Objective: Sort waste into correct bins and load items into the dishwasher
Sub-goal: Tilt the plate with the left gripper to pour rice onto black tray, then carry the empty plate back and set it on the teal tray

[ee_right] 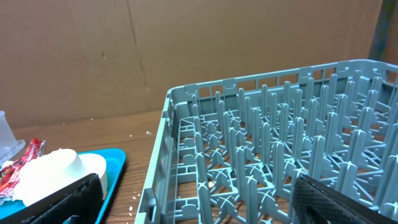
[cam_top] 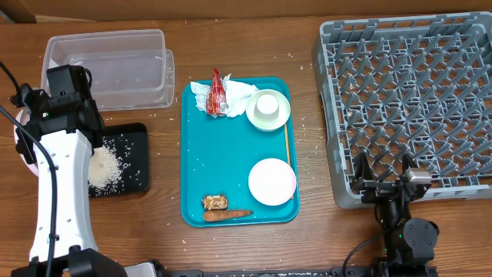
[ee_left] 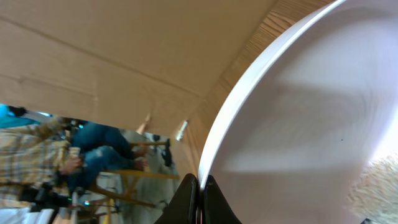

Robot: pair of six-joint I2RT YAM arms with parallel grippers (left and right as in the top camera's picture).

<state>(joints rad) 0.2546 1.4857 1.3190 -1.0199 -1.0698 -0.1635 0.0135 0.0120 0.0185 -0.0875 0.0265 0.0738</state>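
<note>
My left gripper (ee_left: 200, 190) is shut on the rim of the large pale plate (ee_left: 298, 124), which is tilted over the black tray (cam_top: 137, 138) holding a heap of rice (cam_top: 104, 168). From overhead only the plate's edge (cam_top: 21, 146) shows beside the left arm. The clear tub (cam_top: 108, 65) stands behind. On the teal tray (cam_top: 196, 161) lie a red wrapper (cam_top: 217, 94), napkins (cam_top: 238, 92), a cup in a bowl (cam_top: 267, 108), a second bowl (cam_top: 271, 181), a brown lump (cam_top: 214, 202) and a carrot stick (cam_top: 227, 215). My right gripper (cam_top: 384, 181) stands open at the dishwasher rack's (cam_top: 407, 100) front left corner.
A thin wooden stick (cam_top: 287, 142) lies along the teal tray's right side. Loose rice grains are scattered on the wooden table. The right wrist view shows the rack's pegs (ee_right: 280, 143) close ahead and the cup (ee_right: 56, 171) to the left.
</note>
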